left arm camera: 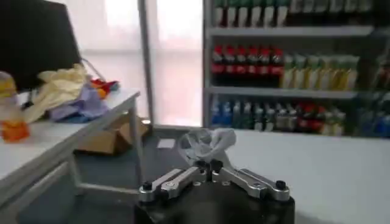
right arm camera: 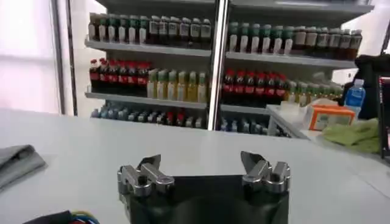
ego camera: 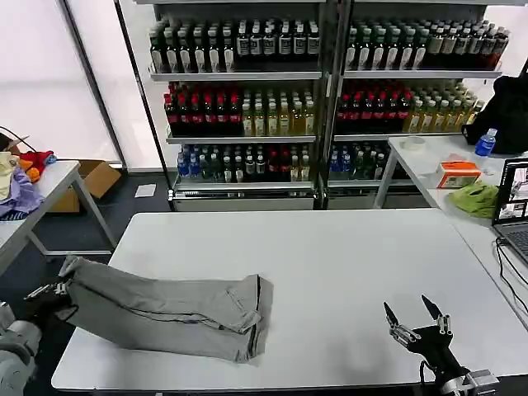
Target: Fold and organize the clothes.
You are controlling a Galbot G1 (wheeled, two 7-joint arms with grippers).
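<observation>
Soft matt grey cloth shirt (ego camera: pixel 157 309) lies rumpled on the smooth, faintly glossy white table (ego camera: pixel 346 272).

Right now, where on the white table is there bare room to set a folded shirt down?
Bare room: the table between the grey shirt and the open right gripper, and the whole far half. Crowded: the near left corner, where the left gripper pinches the shirt.

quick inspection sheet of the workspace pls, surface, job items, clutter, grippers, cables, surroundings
surface: white table, mostly bare.
job's things: grey shirt, folded, on the table's left front, one end hanging off the left edge.
clutter: nothing seen on the work table.
grippers: left gripper shut on the shirt's left end; right gripper open, over the right front, holding nothing.
cables: black cables at the right edge, near a laptop.
surroundings: bottle shelves behind; side tables with garments.
</observation>
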